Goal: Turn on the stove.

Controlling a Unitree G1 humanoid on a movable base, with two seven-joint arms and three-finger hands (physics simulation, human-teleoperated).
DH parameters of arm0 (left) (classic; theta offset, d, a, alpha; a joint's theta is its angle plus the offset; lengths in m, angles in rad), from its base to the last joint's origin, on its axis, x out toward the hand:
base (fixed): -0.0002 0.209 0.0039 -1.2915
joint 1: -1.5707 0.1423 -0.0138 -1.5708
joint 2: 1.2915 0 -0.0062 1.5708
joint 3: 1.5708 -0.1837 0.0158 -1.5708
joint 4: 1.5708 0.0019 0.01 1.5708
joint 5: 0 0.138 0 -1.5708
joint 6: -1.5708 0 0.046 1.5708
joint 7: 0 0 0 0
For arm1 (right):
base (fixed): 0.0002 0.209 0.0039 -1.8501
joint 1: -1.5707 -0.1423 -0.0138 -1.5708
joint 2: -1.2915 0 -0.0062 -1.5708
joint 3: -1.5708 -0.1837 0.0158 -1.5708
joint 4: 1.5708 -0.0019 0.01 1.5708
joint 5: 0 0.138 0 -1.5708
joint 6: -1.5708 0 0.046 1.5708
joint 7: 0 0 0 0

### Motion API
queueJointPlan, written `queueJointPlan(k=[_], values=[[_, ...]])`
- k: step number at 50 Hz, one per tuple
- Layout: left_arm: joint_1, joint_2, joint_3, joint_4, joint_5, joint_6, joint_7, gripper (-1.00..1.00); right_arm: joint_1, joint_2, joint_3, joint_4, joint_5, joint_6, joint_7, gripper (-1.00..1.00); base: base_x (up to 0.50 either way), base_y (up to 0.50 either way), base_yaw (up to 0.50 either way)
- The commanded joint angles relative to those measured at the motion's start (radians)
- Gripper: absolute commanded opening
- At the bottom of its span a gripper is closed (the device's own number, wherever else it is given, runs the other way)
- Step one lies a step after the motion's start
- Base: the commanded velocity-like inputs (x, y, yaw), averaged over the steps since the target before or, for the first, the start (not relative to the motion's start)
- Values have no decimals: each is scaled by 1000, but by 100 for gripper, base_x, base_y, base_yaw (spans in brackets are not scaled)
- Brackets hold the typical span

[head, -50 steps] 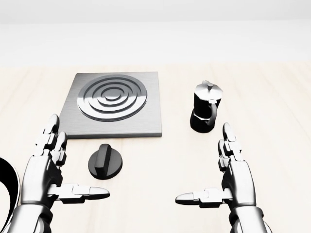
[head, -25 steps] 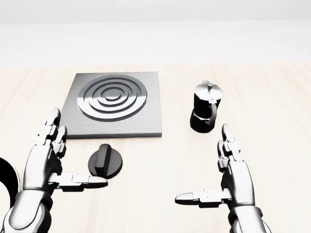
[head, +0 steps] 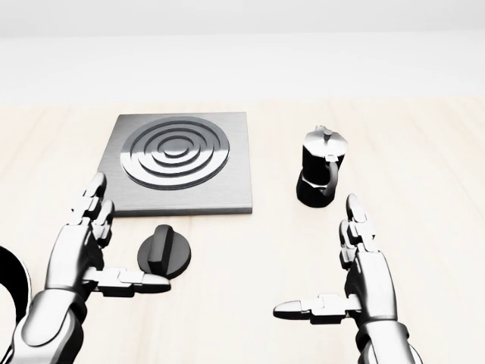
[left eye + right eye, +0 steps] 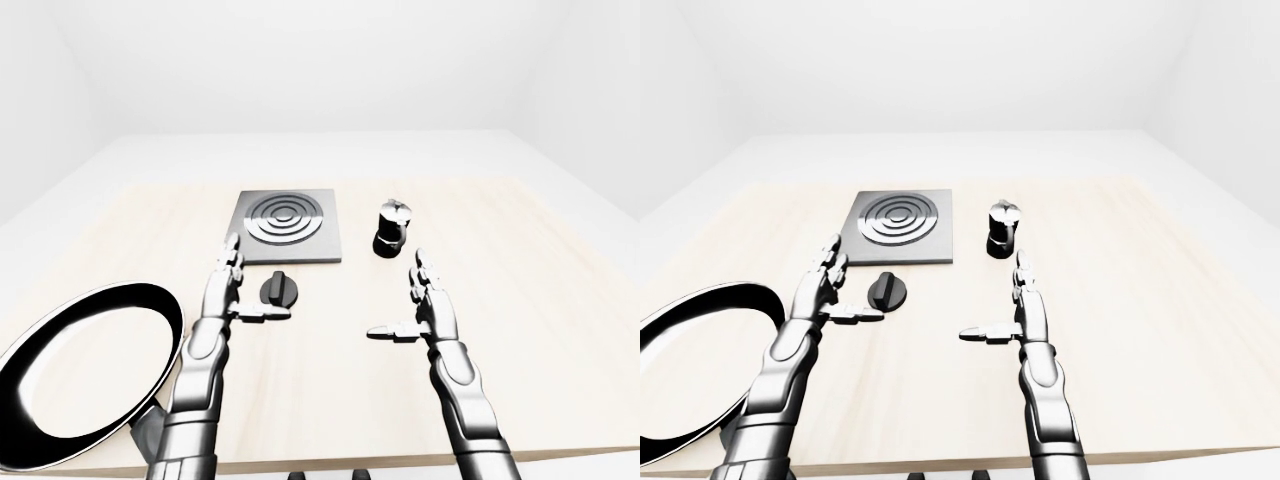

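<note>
Fingers splayed and grasping nothing on left hand [image 3: 79, 254], thumb lying just beside round black stove knob [image 3: 164, 253] below grey square stove plate [image 3: 179, 164]; risking sliding past knob, missing grip.

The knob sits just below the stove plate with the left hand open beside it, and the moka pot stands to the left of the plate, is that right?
Not quite: the moka pot stands to the right of the stove plate, as the head view shows. The knob does sit just below the plate, with the left hand open beside it.
</note>
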Motion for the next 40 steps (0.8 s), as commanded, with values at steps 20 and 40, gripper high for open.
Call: queueJointPlan(k=[20, 40], values=[[40, -24, -36, 4, 31, 0, -60, 100, -2, 0, 1, 12, -1, -6, 3, 100, 0, 0, 0], [37, -27, -36, 57, 35, 0, -70, 100, -4, -1, 1, 12, -1, -3, 4, 100, 0, 0, 0]])
